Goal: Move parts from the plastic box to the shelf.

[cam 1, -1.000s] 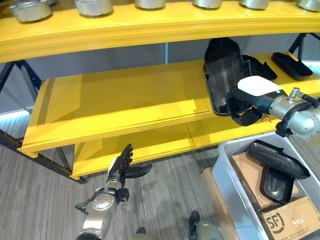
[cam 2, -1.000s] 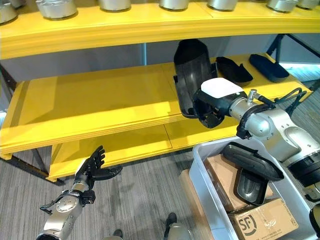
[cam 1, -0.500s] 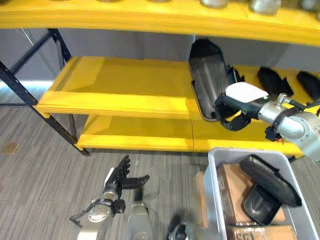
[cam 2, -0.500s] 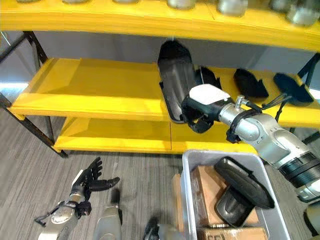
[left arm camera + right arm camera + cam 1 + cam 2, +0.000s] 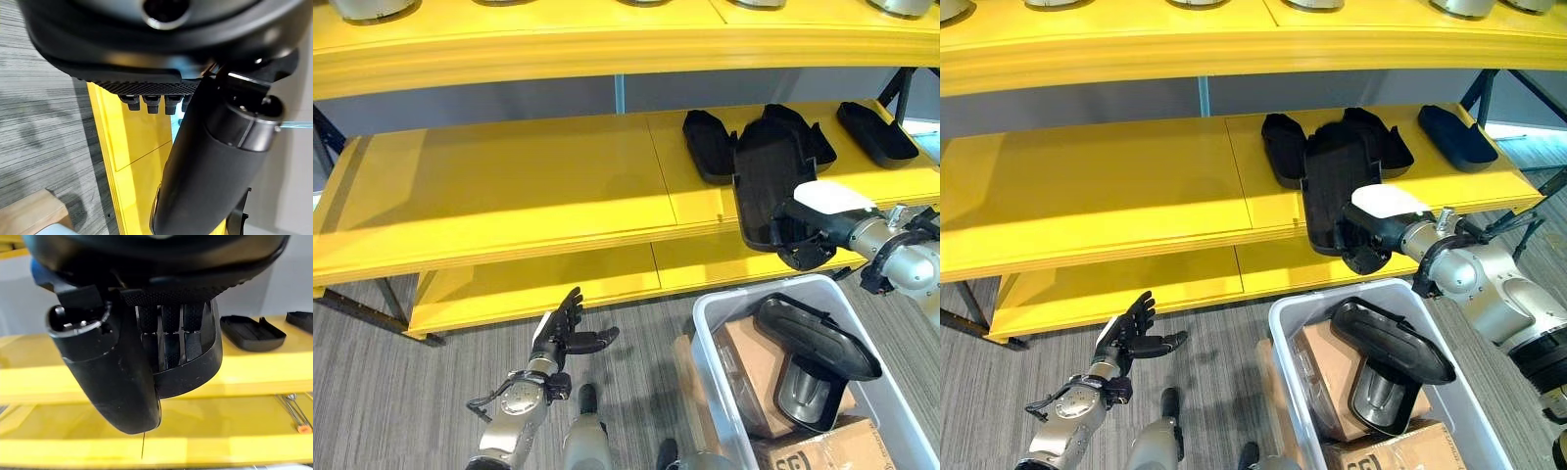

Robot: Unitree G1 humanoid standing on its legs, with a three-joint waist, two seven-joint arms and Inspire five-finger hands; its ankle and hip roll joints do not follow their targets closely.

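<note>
The right hand (image 5: 803, 235) has its fingers wrapped round the front end of a long black part (image 5: 769, 186) held in the air in front of the yellow shelf (image 5: 509, 196). If the hand lets go too soon, the part could fall. The left hand (image 5: 563, 333) hangs low, fingers spread, holding nothing. More parts (image 5: 818, 343) wait in the plastic box (image 5: 715, 323).

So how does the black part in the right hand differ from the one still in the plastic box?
The held part is in the air, off the yellow shelf, the right hand gripping its near edge. The boxed part rests tilted in the plastic box, across a cardboard carton, untouched. Both are black, elongated moulded shells.
</note>
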